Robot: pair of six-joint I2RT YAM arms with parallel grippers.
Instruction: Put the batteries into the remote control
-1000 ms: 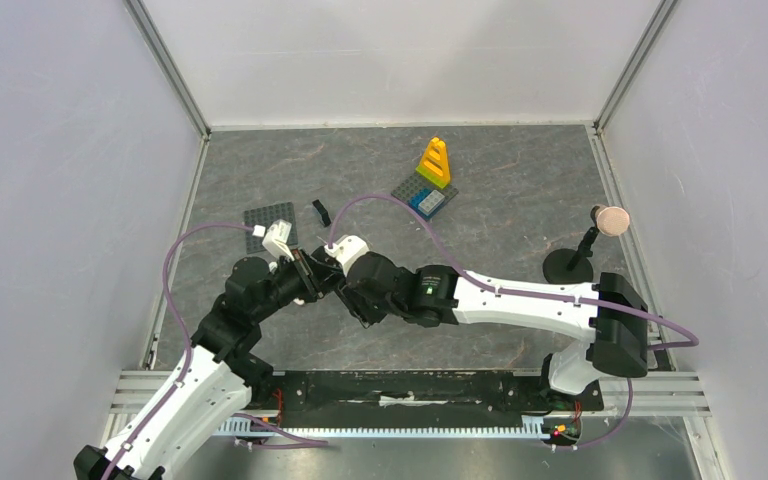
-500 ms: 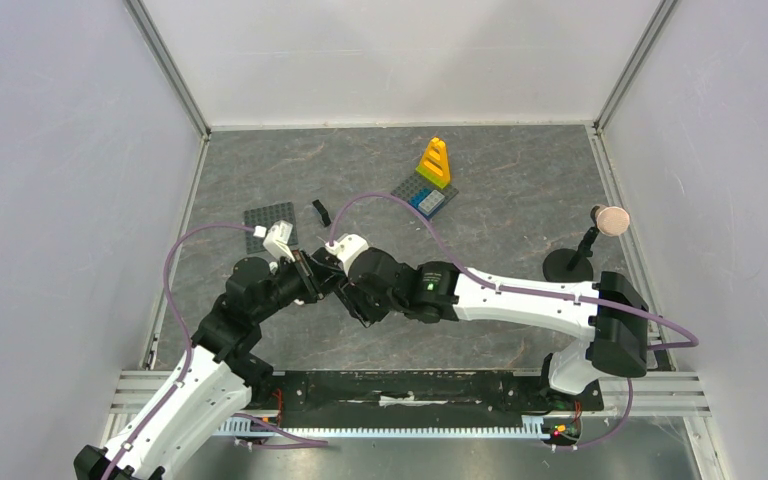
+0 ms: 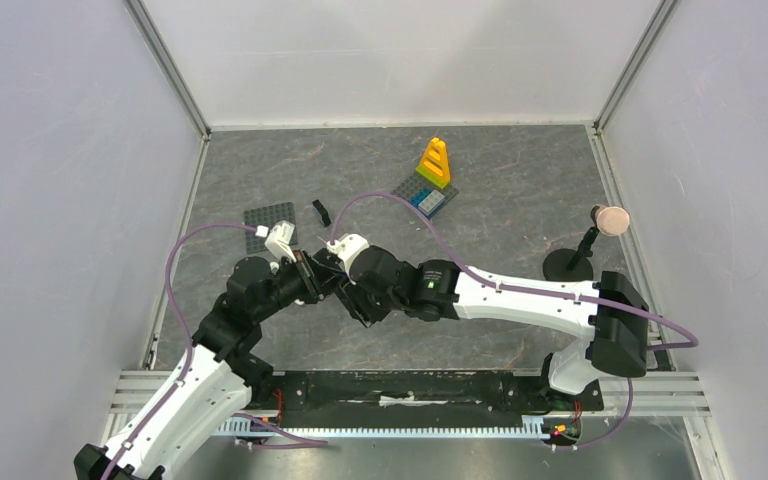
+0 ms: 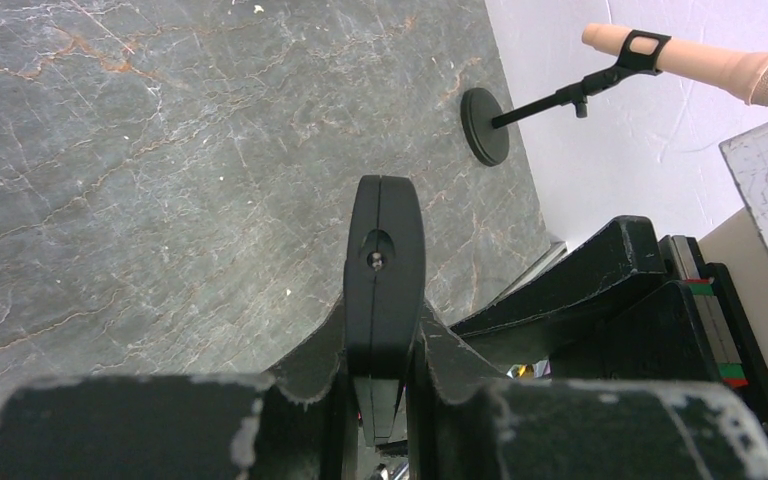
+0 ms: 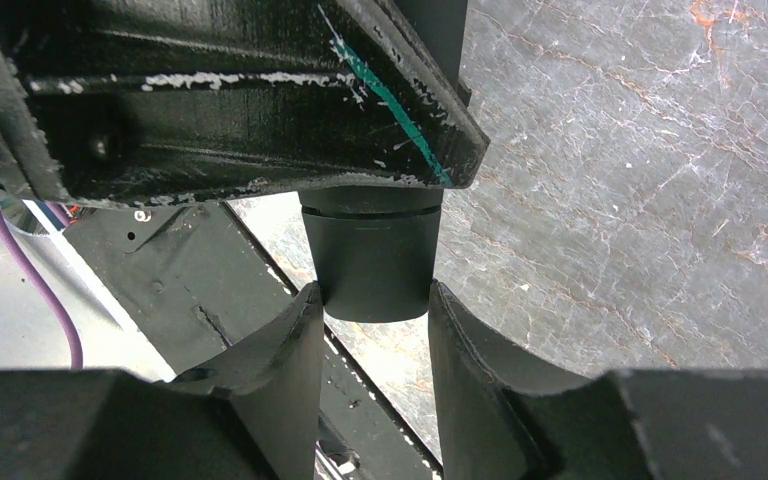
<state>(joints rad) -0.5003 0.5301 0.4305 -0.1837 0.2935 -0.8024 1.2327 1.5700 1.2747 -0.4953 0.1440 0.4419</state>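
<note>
The remote control (image 4: 385, 270) shows as a slim dark bar with a seam and a small screw hole, seen edge-on. My left gripper (image 4: 385, 335) is shut on it and holds it above the table. In the top view the left gripper (image 3: 310, 276) and right gripper (image 3: 333, 281) meet at the table's left middle, and the remote is hidden between them. In the right wrist view the remote's rounded dark end (image 5: 375, 270) sits between the tips of my right gripper (image 5: 373, 298), touching both fingers. No batteries show in any view.
A grey studded plate (image 3: 270, 218) and a small black brick piece (image 3: 320, 211) lie just behind the grippers. A plate with yellow bricks (image 3: 428, 180) stands further back. A microphone on a round stand (image 3: 580, 255) is at the right, also in the left wrist view (image 4: 485, 125).
My right wrist has stayed in place. The left arm has barely moved.
</note>
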